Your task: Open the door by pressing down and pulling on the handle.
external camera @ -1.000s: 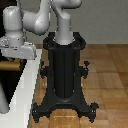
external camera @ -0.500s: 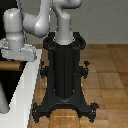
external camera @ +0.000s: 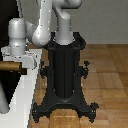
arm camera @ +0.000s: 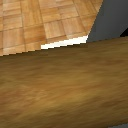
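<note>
The black ribbed pedestal [external camera: 65,75] fills the middle of the exterior view, its splayed feet on the wood floor [external camera: 110,75], and the white arm [external camera: 42,25] bends from its top toward nine o'clock. The door [external camera: 7,92] shows only as a dark slab at the eight o'clock edge of that view, beside a pale frame strip [external camera: 22,100]. The handle [external camera: 11,66] is the brass-tan bar jutting from the nine o'clock edge, level with the wrist. In the wrist view it spans the whole lower half [arm camera: 60,80], very close to the lens, with floor and a grey panel beyond.

The end effector [external camera: 22,61] sits directly over the handle and looks to be touching it; whether its fingers are apart or together I cannot tell, since the wrist body hides them and the wrist view shows none.

By my reading the press-down step is in hand. The main risk: contact seems to rest on top of a round bar, so a downward push slightly off-centre could let it roll off. A pull begun before the lever is fully depressed would likely just strain against the latch.
</note>
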Controlling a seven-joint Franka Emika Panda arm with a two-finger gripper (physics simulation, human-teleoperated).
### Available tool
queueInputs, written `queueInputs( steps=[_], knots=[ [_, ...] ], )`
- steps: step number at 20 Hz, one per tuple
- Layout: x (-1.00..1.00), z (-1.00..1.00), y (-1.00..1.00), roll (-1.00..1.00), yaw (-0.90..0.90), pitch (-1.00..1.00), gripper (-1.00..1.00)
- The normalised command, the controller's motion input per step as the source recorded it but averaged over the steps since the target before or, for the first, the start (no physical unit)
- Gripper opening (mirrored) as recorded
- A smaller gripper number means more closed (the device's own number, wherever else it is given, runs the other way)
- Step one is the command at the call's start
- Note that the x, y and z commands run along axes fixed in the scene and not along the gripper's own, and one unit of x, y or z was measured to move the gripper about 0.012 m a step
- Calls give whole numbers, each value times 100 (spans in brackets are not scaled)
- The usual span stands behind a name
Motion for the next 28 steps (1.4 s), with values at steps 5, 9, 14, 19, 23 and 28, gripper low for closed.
queueInputs(
  steps=[5,9,14,19,23,28],
  knots=[
    [0,-80,0,0,0,-12,-100],
    [0,-50,25,0,0,-4,-100],
    [0,0,60,0,0,0,-100],
    [0,0,100,0,0,0,-100],
    [0,0,100,0,0,0,-100],
    [0,0,100,0,0,0,-100]
  ],
)
